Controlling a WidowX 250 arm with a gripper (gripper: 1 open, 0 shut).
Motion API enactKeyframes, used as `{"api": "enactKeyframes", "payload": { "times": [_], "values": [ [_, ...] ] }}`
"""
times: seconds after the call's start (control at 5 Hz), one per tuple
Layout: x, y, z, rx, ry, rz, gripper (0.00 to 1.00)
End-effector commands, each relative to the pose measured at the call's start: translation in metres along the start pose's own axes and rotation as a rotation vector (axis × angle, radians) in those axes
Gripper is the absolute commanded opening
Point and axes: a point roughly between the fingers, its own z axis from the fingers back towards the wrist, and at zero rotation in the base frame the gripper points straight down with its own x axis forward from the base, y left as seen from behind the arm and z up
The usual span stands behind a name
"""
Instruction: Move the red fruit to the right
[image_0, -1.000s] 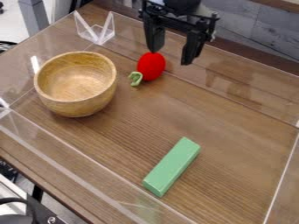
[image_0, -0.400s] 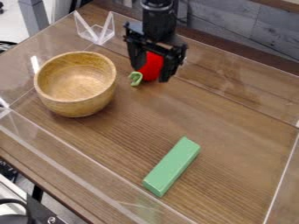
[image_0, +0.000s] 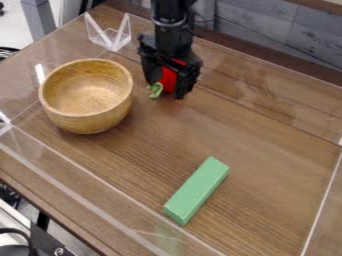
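The red fruit lies on the wooden table just right of the bowl, its green cap poking out at the lower left. My gripper points straight down over it, open, one black finger on each side of the fruit. Most of the fruit is hidden behind the fingers. I cannot tell whether the fingers touch it.
A wooden bowl stands left of the fruit, close to the gripper. A flat green block lies at the front right. Clear acrylic walls ring the table, with a folded clear piece at the back left.
The gripper has come down and to the left, from above and right of the fruit to straddling it. The fruit, bowl and block have not moved.
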Motion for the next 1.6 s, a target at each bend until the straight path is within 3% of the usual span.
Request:
{"api": "enactKeyframes", "payload": {
  "times": [0.0,0.2,0.4,0.6,1.0,1.2,1.4],
  "values": [
    [0.014,0.009,0.004,0.013,-0.073,0.005,1.00],
    [0.024,0.000,-0.006,0.014,-0.087,0.023,1.00],
    [0.030,-0.011,-0.014,0.014,-0.092,0.032,0.00],
    [0.033,-0.021,-0.015,0.010,-0.094,0.042,0.00],
    [0.043,0.005,-0.019,-0.025,-0.088,0.085,0.00],
    [0.053,0.015,-0.020,-0.035,-0.081,0.120,0.00],
    [0.055,0.022,-0.020,-0.043,-0.074,0.152,0.00]
  ]
}}
